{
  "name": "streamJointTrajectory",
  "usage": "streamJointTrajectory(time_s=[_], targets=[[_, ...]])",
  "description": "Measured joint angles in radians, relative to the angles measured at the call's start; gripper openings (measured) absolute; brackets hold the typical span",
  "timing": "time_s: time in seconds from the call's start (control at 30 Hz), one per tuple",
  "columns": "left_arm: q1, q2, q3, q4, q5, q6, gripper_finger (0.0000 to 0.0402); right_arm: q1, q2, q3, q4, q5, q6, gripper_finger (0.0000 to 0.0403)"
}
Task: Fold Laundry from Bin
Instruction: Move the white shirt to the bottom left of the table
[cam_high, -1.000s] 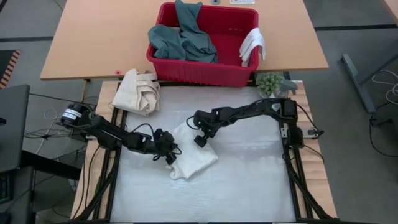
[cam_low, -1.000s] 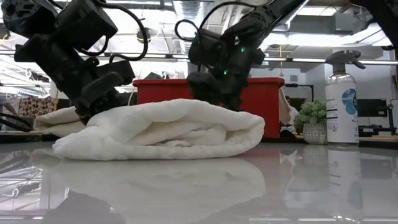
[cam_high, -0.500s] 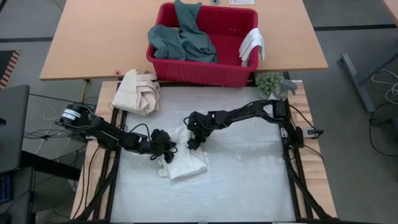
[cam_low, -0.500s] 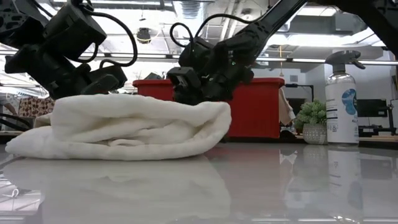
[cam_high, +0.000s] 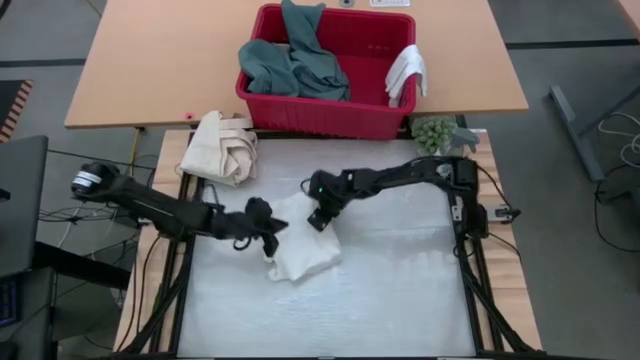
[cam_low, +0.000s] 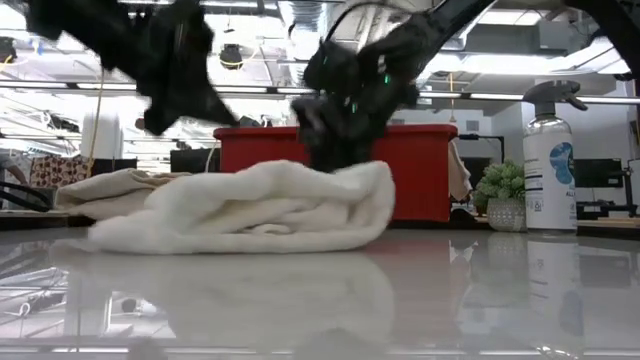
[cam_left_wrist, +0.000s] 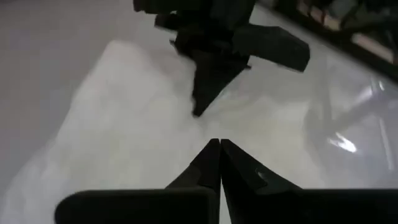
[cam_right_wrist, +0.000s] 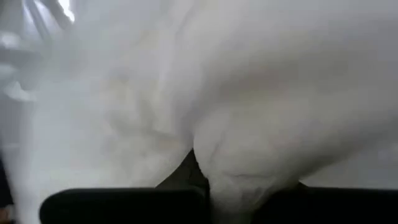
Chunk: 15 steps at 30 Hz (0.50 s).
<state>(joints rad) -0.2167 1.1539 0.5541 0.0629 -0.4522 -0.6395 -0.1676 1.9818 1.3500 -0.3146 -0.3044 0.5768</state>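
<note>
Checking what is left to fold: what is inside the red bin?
Inside the red bin lies a crumpled teal-green garment on its left side, and a small white cloth hangs over the right rim. Whatever lies beneath the garment is covered.

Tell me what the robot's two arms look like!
Both arms are black and made of chunky jointed pieces, like dark metal elbows. Thin black cables loop along them. The left arm has a round silvery cap at its far end. The right arm shows a tiny green light in the low view. Each ends in a pincer with two slim, dark, pointed fingers.
</note>
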Motion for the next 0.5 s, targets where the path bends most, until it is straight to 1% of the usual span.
streamJointTrajectory(time_s=[0.07,0.13,0.2,0.33,0.5], targets=[[0.001,-0.088,0.053,-0.13,-0.071,0.014,0.0,-0.019,-0.046,0.004,0.004,0.009,-0.002,0.0058],[0.006,-0.16,0.114,-0.226,-0.145,0.019,0.0,-0.039,-0.085,0.005,0.006,0.011,-0.003,0.0058],[0.007,-0.218,0.154,-0.335,-0.197,0.03,0.0,-0.052,-0.106,0.004,0.005,0.036,-0.007,0.0058],[0.007,-0.293,0.197,-0.418,-0.254,0.064,0.0,-0.08,-0.129,0.006,-0.008,0.048,-0.016,0.0058],[0.009,-0.325,0.199,-0.474,-0.268,0.051,0.0,-0.09,-0.103,0.006,-0.168,0.068,-0.038,0.0058]])
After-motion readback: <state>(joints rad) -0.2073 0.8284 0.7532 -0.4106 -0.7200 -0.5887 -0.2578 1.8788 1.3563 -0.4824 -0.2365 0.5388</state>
